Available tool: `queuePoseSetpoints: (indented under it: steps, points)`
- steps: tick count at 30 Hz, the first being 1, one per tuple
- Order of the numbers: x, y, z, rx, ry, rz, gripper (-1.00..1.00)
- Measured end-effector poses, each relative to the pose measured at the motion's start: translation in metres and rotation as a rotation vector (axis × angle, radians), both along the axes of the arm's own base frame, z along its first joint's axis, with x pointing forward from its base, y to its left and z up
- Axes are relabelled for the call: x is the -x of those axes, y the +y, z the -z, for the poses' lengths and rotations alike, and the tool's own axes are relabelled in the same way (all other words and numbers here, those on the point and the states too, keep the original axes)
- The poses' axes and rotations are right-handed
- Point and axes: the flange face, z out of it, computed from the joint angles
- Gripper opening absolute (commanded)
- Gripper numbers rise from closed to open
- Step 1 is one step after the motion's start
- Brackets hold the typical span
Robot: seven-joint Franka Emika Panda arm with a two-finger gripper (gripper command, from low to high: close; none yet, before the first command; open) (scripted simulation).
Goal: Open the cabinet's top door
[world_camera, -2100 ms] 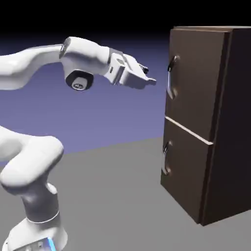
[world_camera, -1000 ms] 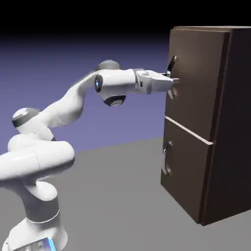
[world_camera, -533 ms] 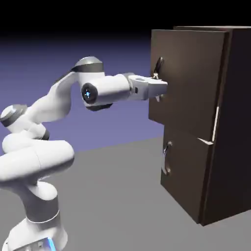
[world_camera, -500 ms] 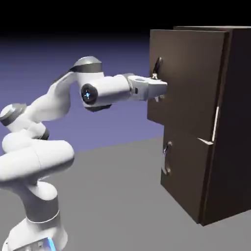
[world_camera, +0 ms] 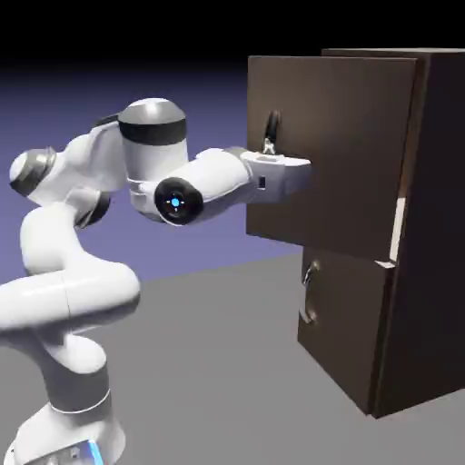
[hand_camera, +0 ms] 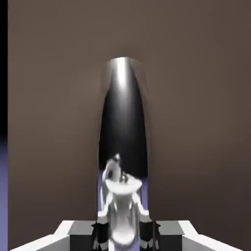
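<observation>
Slippage is our main worry here. We have the gripper (world_camera: pixel 270 156) clamped on the handle (world_camera: pixel 271 130) of the top door (world_camera: pixel 336 145), and in the hand view the silver handle (hand_camera: pixel 122 147) fills the gap between the two fingertips (hand_camera: pixel 100 234) — a narrow hold on a smooth, curved, shiny bar. The top door sits high on the cabinet (world_camera: pixel 427 227), swung partway out, its handle edge well clear of the cabinet's front while its far edge stays at the hinge side. The lower panel (world_camera: pixel 341 327) with its small handle (world_camera: pixel 310 292) looks shut.

From here we see a few ways this could fail:
- We judge the bar offers little friction, so a pull off the door's arc could let the fingers slide along it or pop off.
- The door swings on a circle — if our hand draws straight back, the grip may twist and bind against the handle.
- Our forearm (world_camera: pixel 204 186) is folded close to the shoulder, so we may run short of reach before the door is fully open.
</observation>
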Motion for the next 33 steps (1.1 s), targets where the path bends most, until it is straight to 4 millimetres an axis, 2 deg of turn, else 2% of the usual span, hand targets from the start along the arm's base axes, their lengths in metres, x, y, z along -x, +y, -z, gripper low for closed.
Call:
queuePoseSetpoints:
  steps: [7, 14, 24, 32, 33]
  points:
    - [0.009, -0.048, 0.000, 0.000, 0.000, -0.181, -1.00]
    - [0.010, -0.100, 0.000, 0.000, 0.000, -0.375, -1.00]
    - [-0.005, -0.167, 0.000, 0.000, 0.000, -0.630, -1.00]
    - [-0.021, -0.202, 0.000, -0.001, 0.000, -0.775, -1.00]
    - [-0.022, -0.204, 0.000, 0.000, 0.000, -0.782, 1.00]
